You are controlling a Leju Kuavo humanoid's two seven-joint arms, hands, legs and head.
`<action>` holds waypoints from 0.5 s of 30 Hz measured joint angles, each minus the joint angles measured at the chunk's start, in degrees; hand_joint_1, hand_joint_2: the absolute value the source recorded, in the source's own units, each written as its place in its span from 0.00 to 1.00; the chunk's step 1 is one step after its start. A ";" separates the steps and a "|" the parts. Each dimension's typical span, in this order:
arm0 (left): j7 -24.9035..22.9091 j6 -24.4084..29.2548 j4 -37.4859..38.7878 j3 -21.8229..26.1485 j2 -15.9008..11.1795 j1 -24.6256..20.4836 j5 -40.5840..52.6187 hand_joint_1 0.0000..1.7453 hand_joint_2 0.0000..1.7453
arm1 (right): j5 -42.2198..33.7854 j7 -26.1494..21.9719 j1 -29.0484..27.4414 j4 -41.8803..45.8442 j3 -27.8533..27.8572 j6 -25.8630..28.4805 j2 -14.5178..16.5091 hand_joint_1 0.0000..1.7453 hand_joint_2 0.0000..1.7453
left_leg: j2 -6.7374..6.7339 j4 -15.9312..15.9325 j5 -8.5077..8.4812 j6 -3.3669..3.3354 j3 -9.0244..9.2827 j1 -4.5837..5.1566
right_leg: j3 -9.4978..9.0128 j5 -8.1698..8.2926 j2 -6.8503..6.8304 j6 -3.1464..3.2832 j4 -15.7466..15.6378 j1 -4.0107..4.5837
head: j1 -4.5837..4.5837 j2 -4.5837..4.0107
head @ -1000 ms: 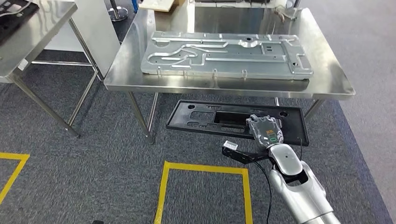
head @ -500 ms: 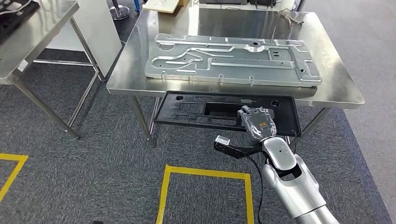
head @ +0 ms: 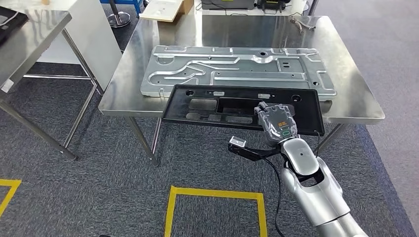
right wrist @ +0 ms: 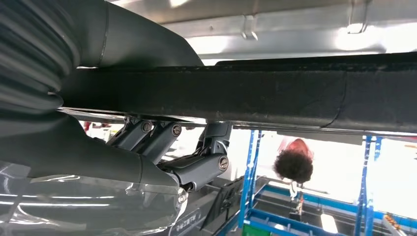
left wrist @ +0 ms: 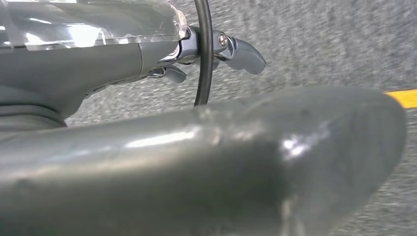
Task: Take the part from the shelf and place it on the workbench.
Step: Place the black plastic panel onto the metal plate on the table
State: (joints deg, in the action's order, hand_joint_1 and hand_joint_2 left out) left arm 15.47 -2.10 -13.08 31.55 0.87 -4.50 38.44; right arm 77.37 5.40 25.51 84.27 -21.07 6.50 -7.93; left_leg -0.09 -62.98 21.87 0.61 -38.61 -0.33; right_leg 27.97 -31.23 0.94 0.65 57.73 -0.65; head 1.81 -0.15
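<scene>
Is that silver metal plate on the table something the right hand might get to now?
Probably not: the right hand is gripping the black panel, which overlaps the plate's near edge, so the hand is occupied.

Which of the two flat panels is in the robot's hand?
The black plastic panel, gripped at its near edge by the right hand; the silver stamped metal plate lies untouched on the steel workbench.

The left hand comes in close to the camera, its grey cover and a clear glossy wrap over it. Its darker fingers curl inward with nothing between them. A black cable runs across them. Below lies speckled grey carpet, blurred, crossed at one edge by a yellow floor line.
</scene>
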 joint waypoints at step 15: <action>0.15 -0.01 0.15 1.00 0.28 0.25 0.46 0.00 0.00 | -0.37 0.15 0.18 -0.44 0.51 -0.84 0.67 1.00 1.00 | 0.40 5.54 8.64 -1.70 11.74 -0.11 | 13.05 6.29 -0.89 -2.19 4.88 -0.12 | 0.02 0.00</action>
State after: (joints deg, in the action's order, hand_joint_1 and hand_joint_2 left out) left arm 15.62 -2.10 -12.93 32.55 1.16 -4.25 38.89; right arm 77.00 5.55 25.69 83.83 -20.56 5.66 -7.27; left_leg 0.32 -57.44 30.51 -1.10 -26.88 -0.44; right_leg 41.02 -24.94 0.05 -1.54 62.61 -0.77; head 1.83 -0.15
